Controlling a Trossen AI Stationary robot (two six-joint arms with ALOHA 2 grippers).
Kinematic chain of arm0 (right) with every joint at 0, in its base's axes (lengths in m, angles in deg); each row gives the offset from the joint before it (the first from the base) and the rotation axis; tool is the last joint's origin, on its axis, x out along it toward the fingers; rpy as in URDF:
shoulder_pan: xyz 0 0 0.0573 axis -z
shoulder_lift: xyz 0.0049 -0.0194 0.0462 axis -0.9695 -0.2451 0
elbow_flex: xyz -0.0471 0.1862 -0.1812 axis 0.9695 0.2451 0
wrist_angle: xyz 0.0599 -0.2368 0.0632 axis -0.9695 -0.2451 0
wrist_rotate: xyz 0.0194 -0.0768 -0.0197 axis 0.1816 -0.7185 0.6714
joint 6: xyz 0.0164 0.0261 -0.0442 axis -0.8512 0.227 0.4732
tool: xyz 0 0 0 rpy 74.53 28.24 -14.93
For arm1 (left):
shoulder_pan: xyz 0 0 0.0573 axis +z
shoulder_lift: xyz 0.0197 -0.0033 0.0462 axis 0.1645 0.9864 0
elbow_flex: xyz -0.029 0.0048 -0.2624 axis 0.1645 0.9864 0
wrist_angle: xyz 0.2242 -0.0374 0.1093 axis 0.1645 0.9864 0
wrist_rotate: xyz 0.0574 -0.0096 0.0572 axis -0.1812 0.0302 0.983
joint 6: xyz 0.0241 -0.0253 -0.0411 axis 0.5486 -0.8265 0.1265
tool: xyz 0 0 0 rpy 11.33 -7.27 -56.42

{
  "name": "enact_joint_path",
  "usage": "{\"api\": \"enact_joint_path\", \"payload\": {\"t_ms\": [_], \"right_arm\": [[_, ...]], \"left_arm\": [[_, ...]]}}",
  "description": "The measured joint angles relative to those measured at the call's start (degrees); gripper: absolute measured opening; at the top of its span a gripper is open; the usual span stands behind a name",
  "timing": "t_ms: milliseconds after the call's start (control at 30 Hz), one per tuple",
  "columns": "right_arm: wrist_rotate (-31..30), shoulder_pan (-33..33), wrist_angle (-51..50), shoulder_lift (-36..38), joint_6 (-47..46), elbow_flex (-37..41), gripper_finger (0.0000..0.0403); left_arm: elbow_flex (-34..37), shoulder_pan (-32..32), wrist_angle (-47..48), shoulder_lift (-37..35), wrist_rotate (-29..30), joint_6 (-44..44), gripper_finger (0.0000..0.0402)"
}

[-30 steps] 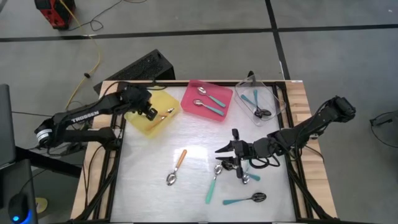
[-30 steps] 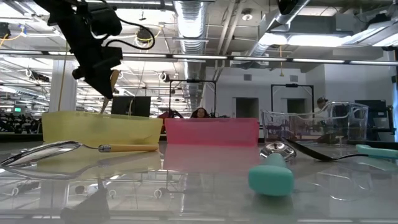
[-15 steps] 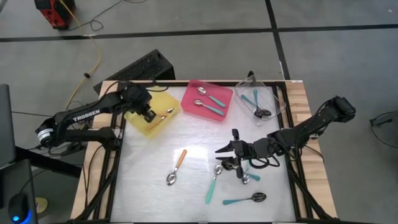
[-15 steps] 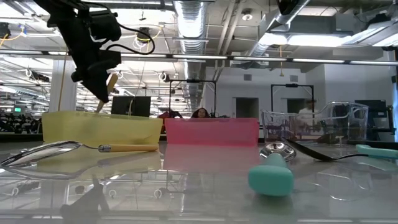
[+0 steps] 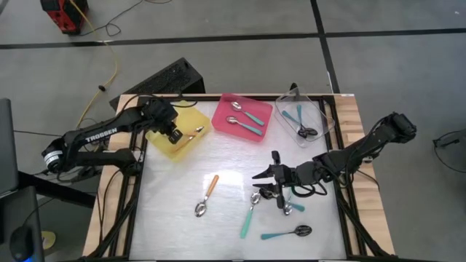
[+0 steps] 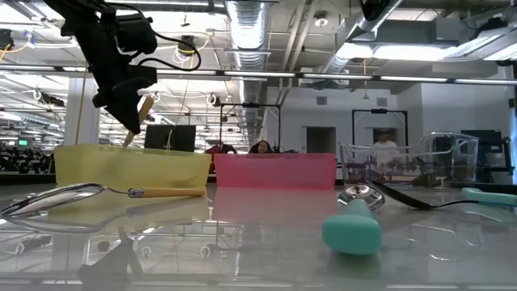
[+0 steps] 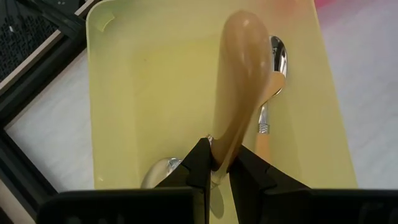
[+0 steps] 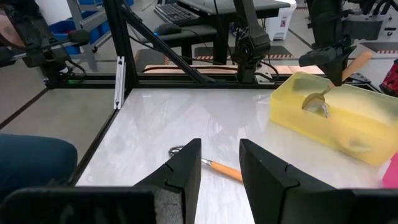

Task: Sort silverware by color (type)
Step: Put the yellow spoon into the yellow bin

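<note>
Left gripper (image 5: 175, 134) jaws clamped shut on the neck of an orange plastic-handled spoon with a shiny silver bowl (image 7: 235, 81), hanging tilted over the yellow plastic rectangular tray (image 5: 166, 145), bowl end down inside the tray, handle sticking up and out past the fingers (image 7: 200, 167). Low view shows the same held spoon (image 6: 142, 108) above the yellow tray (image 6: 129, 166), not resting on its floor. A second orange-handled silver spoon (image 7: 271, 78) lies flat in the tray just beside the held one. Right gripper (image 5: 268, 182) jaws parted, holding nothing, high over the white tabletop (image 5: 175, 204) on the right half, well above a cluster of teal-handled spoons (image 5: 249, 218); not touching them. Its black fingers (image 8: 181, 168) stand apart in the wrist view. One more orange-handled spoon with silver bowl (image 5: 207, 195) lies loose mid-table, well apart from both grippers. A teal-handled spoon with dark bowl (image 5: 288, 233) sits near the front edge. Pink plastic tray (image 5: 227, 103) at the back holds two teal-handled silver spoons (image 5: 246, 116). Clear plastic tray (image 5: 324, 125) beside it holds teal-handled spoons with dark bowls (image 5: 300, 124). Teal handle end (image 6: 352, 228) close to the low camera.
</note>
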State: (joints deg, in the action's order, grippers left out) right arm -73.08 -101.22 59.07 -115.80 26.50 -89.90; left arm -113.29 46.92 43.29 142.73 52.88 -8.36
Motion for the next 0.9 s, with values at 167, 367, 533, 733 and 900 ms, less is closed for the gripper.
{"api": "enact_joint_path", "payload": {"t_ms": [167, 367, 533, 733, 900], "right_arm": [[0.0, 0.0, 0.0, 0.0, 0.02, 0.0, 0.0134], [0.0, 0.0, -0.07, 0.0, 0.04, 0.0, 0.0134], [0.01, 0.0, -0.15, 0.0, 0.07, 0.0, 0.0134], [0.02, 0.0, -0.26, 0.0, 0.15, 0.0, 0.0134], [0.02, 0.0, -0.31, 0.0, 0.15, 0.0, 0.0134]], "left_arm": [[0.0, 0.0, 0.22, 0.02, -0.15, 0.0, 0.0021], [0.03, 0.0, 0.47, 0.02, -0.14, 0.03, 0.0021], [0.07, 0.0, 0.61, 0.12, -0.14, 0.01, 0.0021], [0.09, 0.0, 0.61, 2.86, -0.13, 0.0, 0.0021], [0.2, -0.02, 0.43, 4.5, 0.29, -0.06, 0.0021]]}}
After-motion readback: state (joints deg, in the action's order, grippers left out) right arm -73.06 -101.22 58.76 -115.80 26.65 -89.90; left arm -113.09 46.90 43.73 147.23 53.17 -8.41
